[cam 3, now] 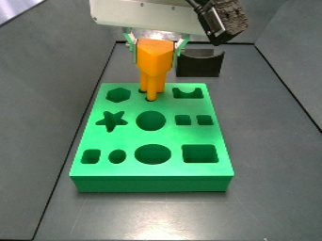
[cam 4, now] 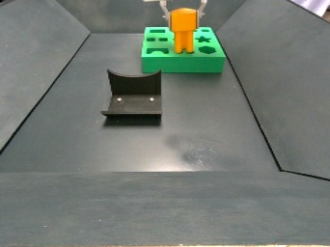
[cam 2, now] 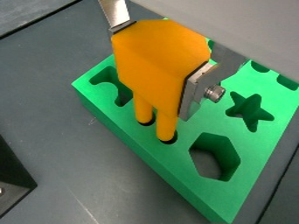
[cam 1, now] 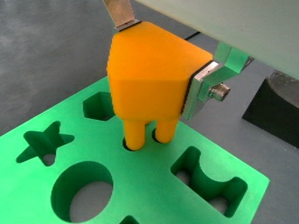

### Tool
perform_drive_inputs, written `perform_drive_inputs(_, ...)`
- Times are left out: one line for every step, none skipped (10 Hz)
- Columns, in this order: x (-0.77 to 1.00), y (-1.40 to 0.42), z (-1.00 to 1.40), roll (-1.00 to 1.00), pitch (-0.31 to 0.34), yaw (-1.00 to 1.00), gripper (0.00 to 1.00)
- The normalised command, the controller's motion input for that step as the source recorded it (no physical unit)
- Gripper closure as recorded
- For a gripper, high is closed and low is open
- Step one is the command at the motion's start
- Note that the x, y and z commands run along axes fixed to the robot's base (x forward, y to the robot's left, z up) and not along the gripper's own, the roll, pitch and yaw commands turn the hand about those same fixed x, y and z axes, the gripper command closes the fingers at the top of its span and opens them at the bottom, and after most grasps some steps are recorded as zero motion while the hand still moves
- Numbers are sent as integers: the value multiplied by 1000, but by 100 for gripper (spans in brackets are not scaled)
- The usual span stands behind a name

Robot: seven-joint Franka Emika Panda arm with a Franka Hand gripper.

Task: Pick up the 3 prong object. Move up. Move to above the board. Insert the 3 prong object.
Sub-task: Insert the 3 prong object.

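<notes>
Tool [cam 1: 163,61] closed part-way on the 3 prong object [cam 1: 149,74], silver fingers [cam 1: 201,87] pressed flat to its sides; held upright over the board [cam 1: 140,188], prong tips reaching into the small holes near the hexagon cutout [cam 3: 120,94]; fixture [cam 4: 133,96] well apart on the floor.

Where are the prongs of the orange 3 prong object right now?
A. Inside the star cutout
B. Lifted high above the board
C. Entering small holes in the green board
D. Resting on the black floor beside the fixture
C: in both wrist views the gripper holds the 3 prong object upright, its prongs dipping into small holes in the board.
</notes>
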Motion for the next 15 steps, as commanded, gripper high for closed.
perform_drive_inputs(-54,109,-129,0,-3,-23,100)
perform_drive_inputs(-11,46,-131,0,-19,-29,100)
perform_drive_inputs(0,0,-183,0,-67,-31,100)
perform_drive_inputs(0,0,-211,0,-94,-20,100)
perform_drive_inputs(0,0,-189,0,-94,0,100)
perform_drive_inputs(0,0,-169,0,-87,0,100)
perform_drive_inputs(0,0,-149,0,-74,0,100)
perform_drive_inputs(0,0,-140,0,-79,0,100)
perform_drive_inputs(0,-29,-129,0,-71,0,100)
perform_drive_inputs(0,-57,-120,0,-66,0,100)
perform_drive_inputs(-29,-74,-106,0,-70,0,100)
perform_drive_inputs(-54,-60,-111,0,-77,0,100)
perform_drive_inputs(-77,-14,-169,0,-77,0,100)
perform_drive_inputs(-140,-11,-371,66,-144,0,100)
perform_drive_inputs(-140,-6,-569,150,-250,0,100)
